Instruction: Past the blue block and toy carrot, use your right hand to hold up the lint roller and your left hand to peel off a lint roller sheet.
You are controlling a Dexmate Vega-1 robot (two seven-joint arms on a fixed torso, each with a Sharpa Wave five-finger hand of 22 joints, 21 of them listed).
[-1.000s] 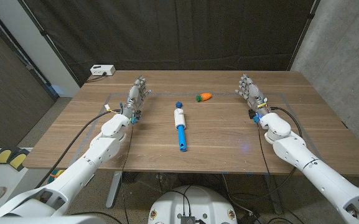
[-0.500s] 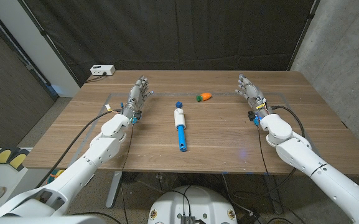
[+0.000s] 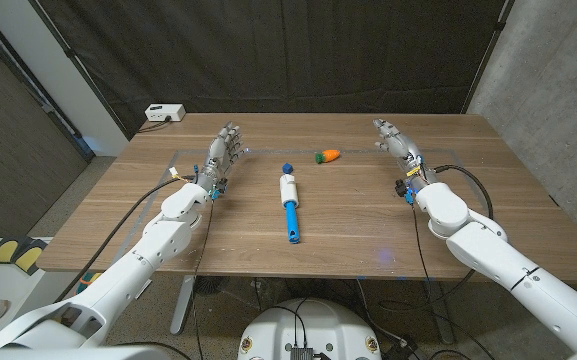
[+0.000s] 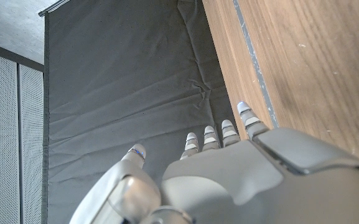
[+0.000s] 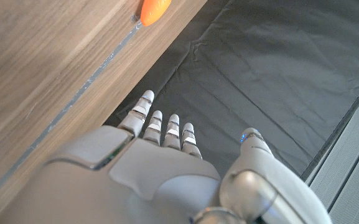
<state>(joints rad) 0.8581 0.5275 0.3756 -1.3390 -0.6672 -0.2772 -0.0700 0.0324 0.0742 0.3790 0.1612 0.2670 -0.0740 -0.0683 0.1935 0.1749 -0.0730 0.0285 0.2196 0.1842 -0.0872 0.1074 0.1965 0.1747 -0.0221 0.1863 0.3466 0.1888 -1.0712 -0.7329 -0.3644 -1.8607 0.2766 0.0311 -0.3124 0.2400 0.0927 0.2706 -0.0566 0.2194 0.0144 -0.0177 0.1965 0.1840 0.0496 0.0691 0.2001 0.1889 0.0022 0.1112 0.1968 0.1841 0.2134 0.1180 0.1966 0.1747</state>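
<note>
The lint roller (image 3: pixel 289 203) lies in the middle of the table, its white roll toward the far side and its blue handle toward me. A small blue block (image 3: pixel 287 168) sits just beyond the roll. An orange toy carrot (image 3: pixel 328 156) with a green top lies further right; its orange body (image 5: pixel 153 9) also shows in the right wrist view. My left hand (image 3: pixel 222 156) stands to the left of the roller, fingers apart, holding nothing. My right hand (image 3: pixel 396 143) is well to the right of the carrot, fingers spread and empty.
A white box (image 3: pixel 164 113) with a cable sits at the table's far left corner. Black curtains hang behind the wooden table (image 3: pixel 368 225). Faint tape lines mark a rectangle on the tabletop.
My right hand has turned and shifted slightly left and upward. The left hand and the objects have stayed put.
</note>
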